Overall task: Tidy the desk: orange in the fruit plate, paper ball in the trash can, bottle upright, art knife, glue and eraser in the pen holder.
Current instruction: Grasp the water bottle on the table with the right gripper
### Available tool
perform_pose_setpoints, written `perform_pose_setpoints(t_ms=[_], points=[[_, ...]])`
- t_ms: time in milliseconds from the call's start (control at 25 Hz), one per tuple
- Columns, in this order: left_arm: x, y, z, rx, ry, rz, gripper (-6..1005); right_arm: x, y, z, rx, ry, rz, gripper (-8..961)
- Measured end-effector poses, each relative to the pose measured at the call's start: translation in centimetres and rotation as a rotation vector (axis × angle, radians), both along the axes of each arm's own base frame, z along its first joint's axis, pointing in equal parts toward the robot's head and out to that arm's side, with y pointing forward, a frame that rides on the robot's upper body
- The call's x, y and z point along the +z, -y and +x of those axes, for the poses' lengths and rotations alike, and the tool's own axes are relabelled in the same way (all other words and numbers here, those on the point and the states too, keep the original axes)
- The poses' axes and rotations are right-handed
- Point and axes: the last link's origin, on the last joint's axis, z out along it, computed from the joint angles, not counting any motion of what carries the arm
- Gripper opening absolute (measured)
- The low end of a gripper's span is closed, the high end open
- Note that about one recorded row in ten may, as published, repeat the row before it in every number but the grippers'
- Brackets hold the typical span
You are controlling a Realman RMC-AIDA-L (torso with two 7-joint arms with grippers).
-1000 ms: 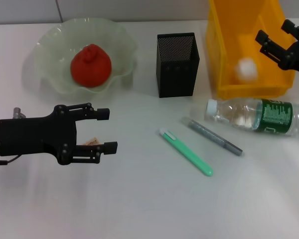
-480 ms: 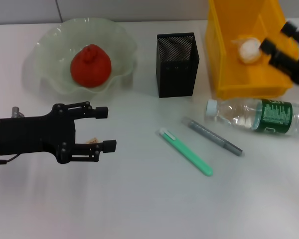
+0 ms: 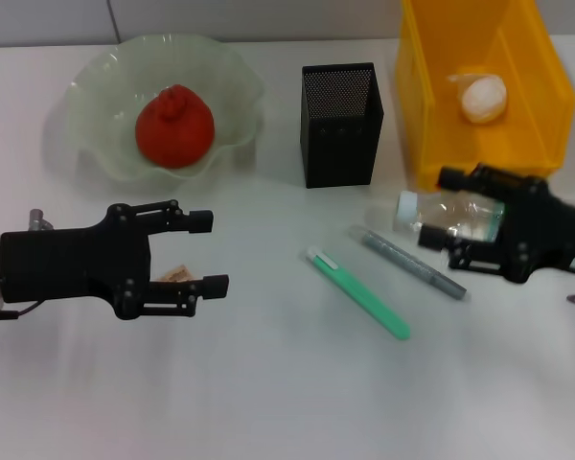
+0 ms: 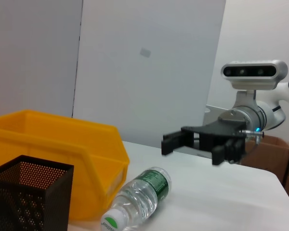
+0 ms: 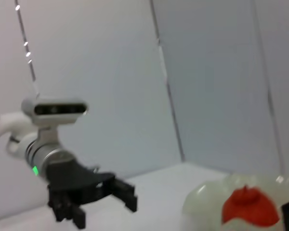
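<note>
**A:** Start with your containers. What do you have in the fruit plate (image 3: 96,115)?

**B:** You have the orange (image 3: 175,126) sitting in its middle, knob up; the right wrist view shows it there too. The trash can (image 3: 431,96) at the far right holds the paper ball (image 3: 483,97), lying on its floor near the front wall. The pen holder (image 3: 340,125) stands upright between plate and bin, and you cannot see into it far enough to tell whether anything is inside.

**A:** And the loose things?

**B:** Your bottle (image 3: 450,217) lies on its side just in front of the trash can, white cap pointing toward the pen holder. The glue (image 3: 414,262) lies on the table (image 3: 268,383) just in front of the cap, and the art knife (image 3: 358,292) lies beside it, roughly parallel, apart from it. The eraser (image 3: 179,273) is on the table well to the left, in front of the fruit plate.

**A:** Where are your grippers?

**B:** Your right gripper (image 3: 445,209) is over the lying bottle, its fingers spread apart with one on each side of the bottle's body; from the left wrist view it looks to be above the bottle rather than gripping it. Your left gripper (image 3: 207,251) is well above the table at the left, fingers apart, with the eraser showing in the gap between them; neither finger touches it.
</note>
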Motion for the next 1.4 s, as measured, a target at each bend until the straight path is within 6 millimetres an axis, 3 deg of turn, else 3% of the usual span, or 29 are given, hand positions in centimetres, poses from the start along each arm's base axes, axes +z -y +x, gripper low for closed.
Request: perform_pose_setpoints(t_ms=[280,1400], points=[[-0.4,0.1,0.2,-0.020,-0.002,0.000,812,-0.7,-0.7,-0.5,-0.011,0.037,-0.078,817],[-1.7,0.5,0.7,-0.056,-0.007,-0.012,812,-0.8,-1.7,-0.8,-0.064,0.033,-0.097,818]])
